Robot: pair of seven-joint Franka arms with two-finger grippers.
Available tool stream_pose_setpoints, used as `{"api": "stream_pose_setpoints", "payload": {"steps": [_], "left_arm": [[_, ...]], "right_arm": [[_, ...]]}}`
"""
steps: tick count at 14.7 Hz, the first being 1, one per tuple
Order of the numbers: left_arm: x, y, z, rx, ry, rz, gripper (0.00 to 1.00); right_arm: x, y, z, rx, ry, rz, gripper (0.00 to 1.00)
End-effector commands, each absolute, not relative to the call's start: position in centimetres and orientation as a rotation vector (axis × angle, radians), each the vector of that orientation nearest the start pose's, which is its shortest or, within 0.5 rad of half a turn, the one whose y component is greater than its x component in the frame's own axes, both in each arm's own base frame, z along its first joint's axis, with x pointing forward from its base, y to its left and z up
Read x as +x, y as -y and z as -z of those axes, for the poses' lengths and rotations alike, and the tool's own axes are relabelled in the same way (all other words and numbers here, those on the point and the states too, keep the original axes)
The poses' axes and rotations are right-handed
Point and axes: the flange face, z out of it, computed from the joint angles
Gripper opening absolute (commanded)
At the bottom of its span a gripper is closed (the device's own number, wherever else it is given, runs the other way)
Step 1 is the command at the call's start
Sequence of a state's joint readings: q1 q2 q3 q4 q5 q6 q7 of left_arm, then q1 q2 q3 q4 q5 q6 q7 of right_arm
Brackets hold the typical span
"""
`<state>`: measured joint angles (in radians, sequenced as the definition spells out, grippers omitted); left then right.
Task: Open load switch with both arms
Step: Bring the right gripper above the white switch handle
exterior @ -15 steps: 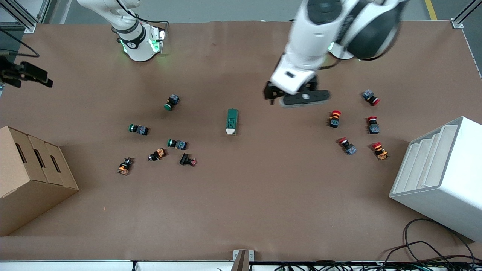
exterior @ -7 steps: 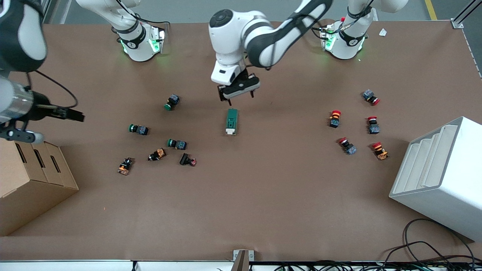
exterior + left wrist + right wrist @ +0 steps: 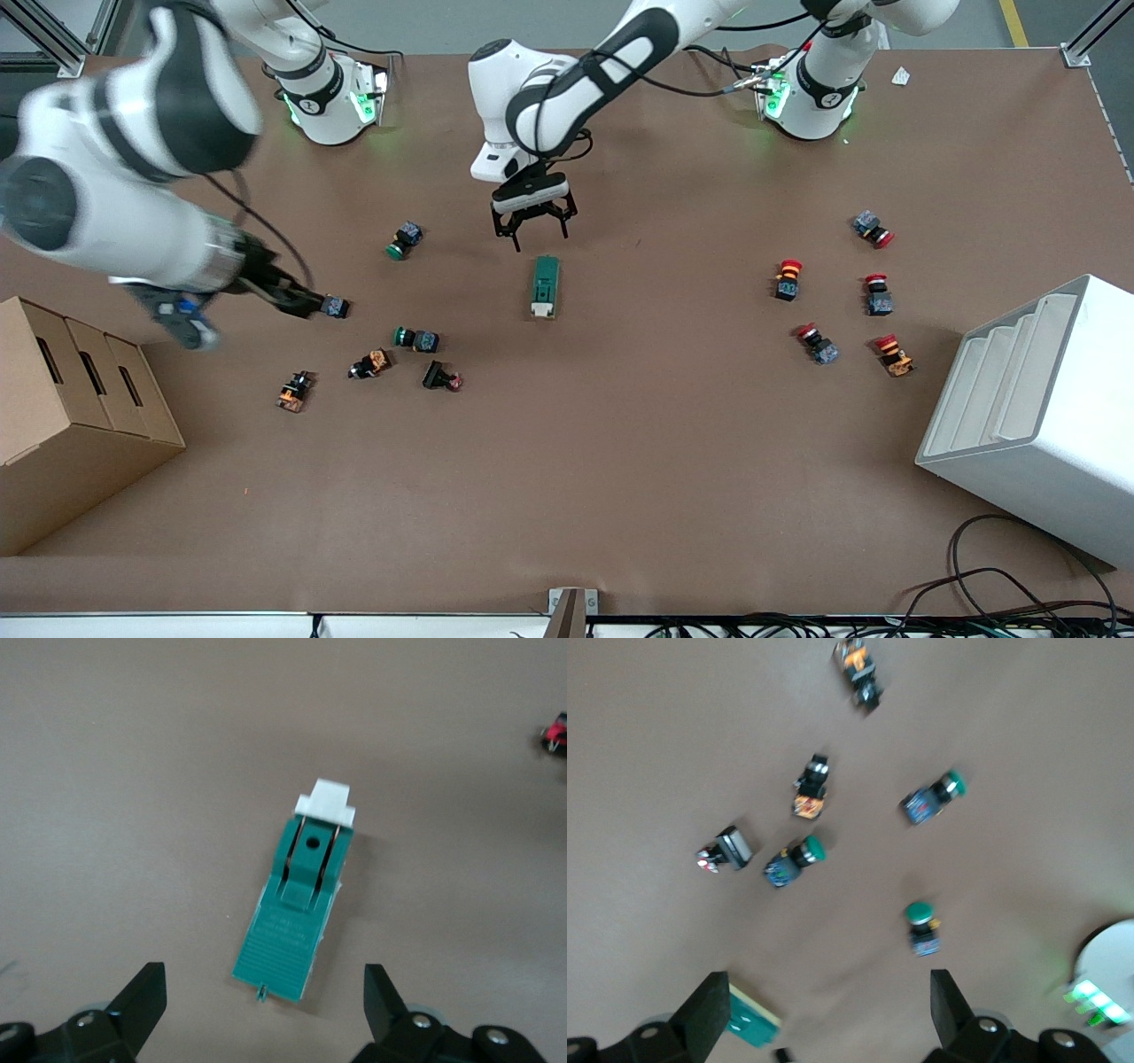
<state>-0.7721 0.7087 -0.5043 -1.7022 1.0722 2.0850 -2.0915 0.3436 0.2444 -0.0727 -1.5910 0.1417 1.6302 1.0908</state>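
Two white arms reach over the brown counter (image 3: 620,461). The left claw (image 3: 530,232) hangs with its fingers spread wide over the counter just above the dark-green end of the load switch (image 3: 545,285), not touching it; in the left wrist view the two fingertips (image 3: 146,992) flank that end of the load switch (image 3: 297,908) with clear gaps on both sides. The load switch lies flat near the middle of the counter, its white lever end pointing toward the front camera. The right claw (image 3: 306,303) is over a green push button (image 3: 335,307) toward the right arm's end of the counter, and the right wrist view shows its fingers (image 3: 713,1005) held wide, gripping nothing. A cardboard box (image 3: 71,416) stands at the right arm's end, a white stepped rack (image 3: 1036,416) at the left arm's end, with red push buttons (image 3: 787,278) near it.
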Motion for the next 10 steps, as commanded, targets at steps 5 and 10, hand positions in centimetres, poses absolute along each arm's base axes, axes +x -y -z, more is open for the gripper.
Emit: {"api": "stream_pose_setpoints", "payload": {"steps": [5, 10], "left_arm": [[22.0, 58.1, -14.4, -2.887, 0.178, 1.238, 0.99], [20.9, 57.4, -10.3, -2.805, 0.068, 1.447, 0.99]], "right_arm": [[60.1, -35.0, -34.6, -2.667, -1.823, -0.316, 1.0], [58.1, -43.5, -26.5, -2.574, -1.949, -0.29, 1.0]]}}
